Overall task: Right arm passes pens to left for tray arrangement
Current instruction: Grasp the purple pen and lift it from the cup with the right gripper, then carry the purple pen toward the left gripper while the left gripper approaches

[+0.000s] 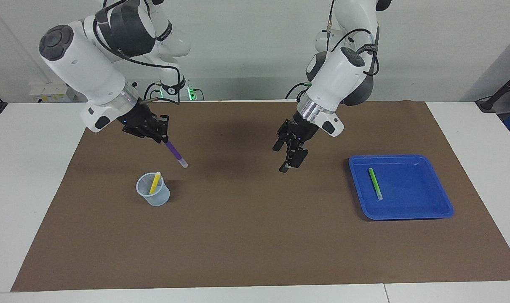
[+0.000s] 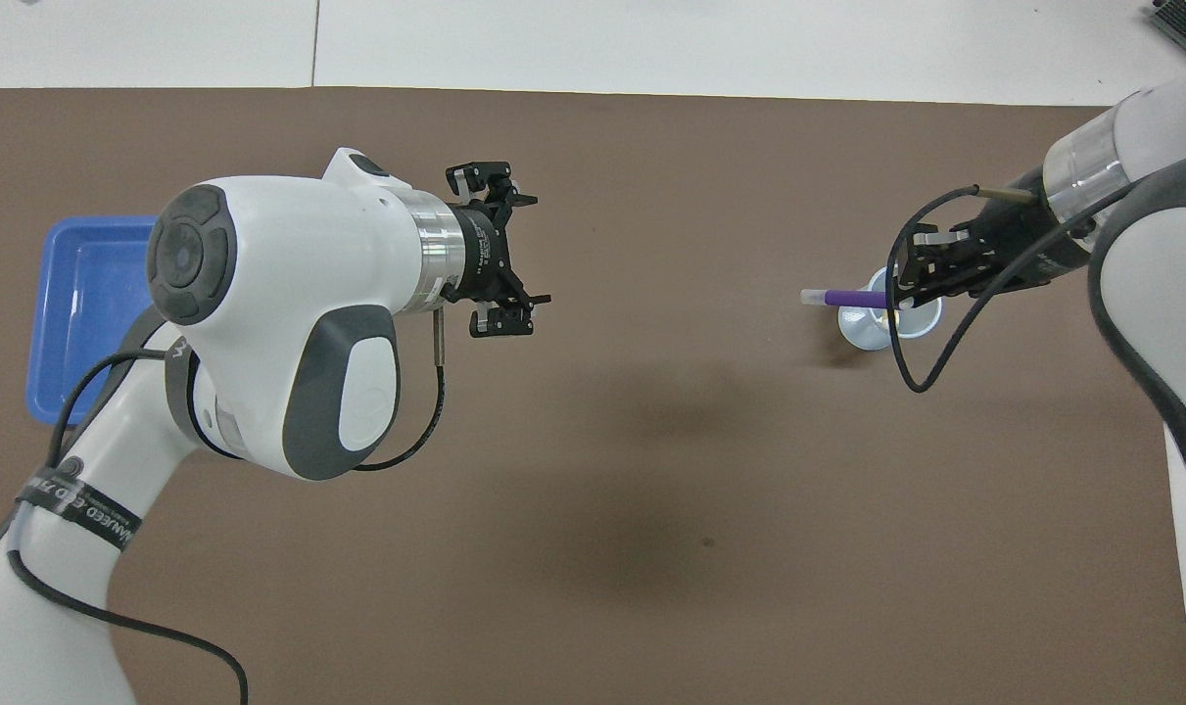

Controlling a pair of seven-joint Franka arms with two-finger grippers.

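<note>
My right gripper (image 1: 161, 136) (image 2: 898, 294) is shut on the purple pen (image 1: 174, 153) (image 2: 847, 297), held in the air over the mat beside the cup, its pale end pointing down toward the middle of the table. The yellow pen (image 1: 154, 182) stands in the translucent cup (image 1: 153, 195) (image 2: 877, 325). The green pen (image 1: 375, 183) lies in the blue tray (image 1: 423, 210) (image 2: 59, 392) at the left arm's end. My left gripper (image 1: 289, 155) (image 2: 509, 250) hangs open and empty over the middle of the mat.
A brown mat (image 1: 255, 235) covers most of the white table. The left arm's body hides much of the tray in the overhead view.
</note>
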